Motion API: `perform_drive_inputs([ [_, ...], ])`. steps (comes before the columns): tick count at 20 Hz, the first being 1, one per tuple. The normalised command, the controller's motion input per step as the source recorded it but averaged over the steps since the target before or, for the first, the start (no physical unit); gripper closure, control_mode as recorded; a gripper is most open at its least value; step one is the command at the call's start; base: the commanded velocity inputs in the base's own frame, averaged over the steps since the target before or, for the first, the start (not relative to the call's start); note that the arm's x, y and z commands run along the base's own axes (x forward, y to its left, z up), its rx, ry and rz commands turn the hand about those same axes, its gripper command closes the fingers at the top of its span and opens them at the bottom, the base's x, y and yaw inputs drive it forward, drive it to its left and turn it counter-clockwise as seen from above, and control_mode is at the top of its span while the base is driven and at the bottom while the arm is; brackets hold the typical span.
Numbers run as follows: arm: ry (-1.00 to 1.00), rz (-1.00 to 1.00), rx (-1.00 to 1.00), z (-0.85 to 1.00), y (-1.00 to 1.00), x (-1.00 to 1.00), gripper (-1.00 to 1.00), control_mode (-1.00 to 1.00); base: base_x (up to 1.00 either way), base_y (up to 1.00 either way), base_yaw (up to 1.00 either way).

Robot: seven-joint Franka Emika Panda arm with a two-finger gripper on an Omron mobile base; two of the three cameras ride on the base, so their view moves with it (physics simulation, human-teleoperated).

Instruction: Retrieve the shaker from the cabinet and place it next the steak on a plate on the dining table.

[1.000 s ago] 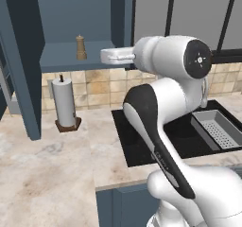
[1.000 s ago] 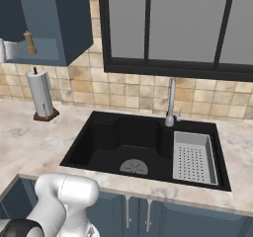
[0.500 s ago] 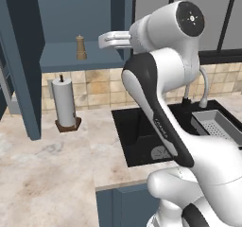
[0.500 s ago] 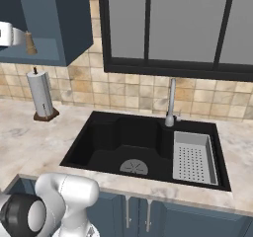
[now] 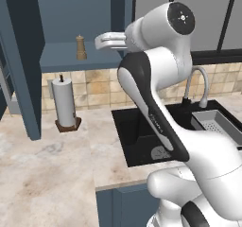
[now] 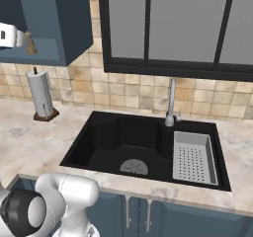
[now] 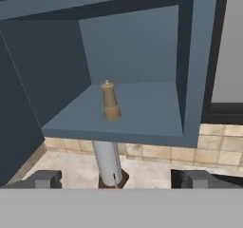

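- Raised and swung since the earlier frame: arm now high, tool (image 5: 100, 42) level with the cabinet (image 5: 71, 13) shelf, upper middle of the left base view; base and scene unshifted.
- Tool spread fully wide, nothing between the tips (image 7: 47, 178), seen low in the hand view.
- Shaker (image 7: 110, 101) upright on the cabinet shelf, centre of the hand view, ahead of the tool and apart from it; upper left in the left base view (image 5: 81, 48), far upper left in the right base view (image 6: 30, 43).
- Judged light, stiff wood, narrow-footed: easily tipped by a nudge, not fragile.
- Best taken at the waisted body just under the knob, tips either side, squared up before closing; smooth turned surface likely to slip if caught on the knob alone.
- Paper-towel roll (image 5: 64, 102) on the worktop (image 5: 56, 174) below the shelf, clear of the approach.
- Steak, plate and dining table not yet a concern.
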Motion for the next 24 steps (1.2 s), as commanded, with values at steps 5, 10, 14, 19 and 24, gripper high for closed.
perform_drive_inputs([
  [5, 0.00, 0.00, 0.00, -0.16, 0.13, 0.34, -1.00, -1.00, 0.00, 0.00, 0.00],
  [10, 0.00, 0.00, -0.02, 0.00, 0.16, 0.31, -1.00, -1.00, 0.00, 0.00, 0.00],
  [14, 0.00, 0.00, 0.00, 0.00, 0.18, 0.30, -1.00, -1.00, 0.00, 0.00, 0.00],
  [19, 0.00, 0.01, 0.00, 0.00, 0.18, 0.26, -1.00, -1.00, 0.00, 0.00, 0.00],
  [24, 0.00, 0.03, 0.00, 0.00, 0.17, 0.25, -1.00, -1.00, 0.00, 0.00, 0.00],
])
